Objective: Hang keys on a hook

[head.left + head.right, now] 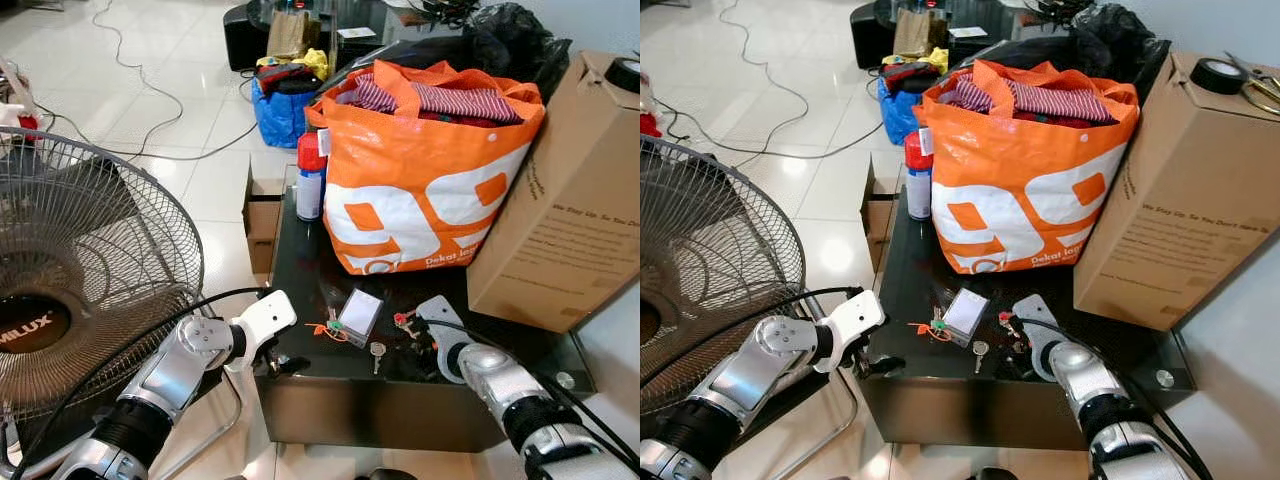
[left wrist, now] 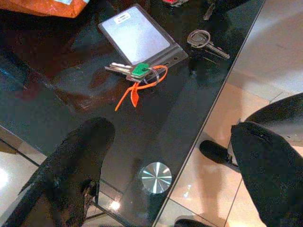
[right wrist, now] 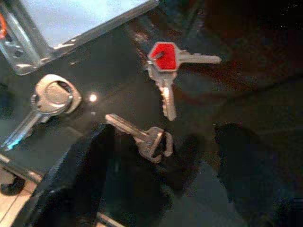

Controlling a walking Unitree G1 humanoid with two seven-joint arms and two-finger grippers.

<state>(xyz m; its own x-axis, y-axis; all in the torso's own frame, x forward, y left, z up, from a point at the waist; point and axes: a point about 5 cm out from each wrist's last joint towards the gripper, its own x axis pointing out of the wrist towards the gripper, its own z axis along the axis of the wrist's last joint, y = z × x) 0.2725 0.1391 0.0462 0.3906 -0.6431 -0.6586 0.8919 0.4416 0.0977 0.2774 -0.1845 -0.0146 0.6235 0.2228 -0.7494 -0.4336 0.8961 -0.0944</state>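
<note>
Several keys lie on the black glass table (image 1: 296, 262) near its front edge. A green-capped bunch with an orange tag (image 2: 138, 72) rests beside a clear card holder (image 1: 360, 314). To its right lie a single silver key (image 1: 377, 351) and red-capped keys (image 3: 163, 60). A small silver key (image 3: 149, 138) lies closest to my right gripper (image 3: 165, 184), which hovers open just over it, one finger on each side. At the table's front left corner my left gripper (image 2: 170, 179) is open, a short way from the green bunch.
A full orange bag (image 1: 420, 170) and a cardboard box (image 1: 570, 200) take up the back of the table, with a spray can (image 1: 310, 176) at the back left. A big standing fan (image 1: 80, 270) is close on the left. Cables cross the tiled floor.
</note>
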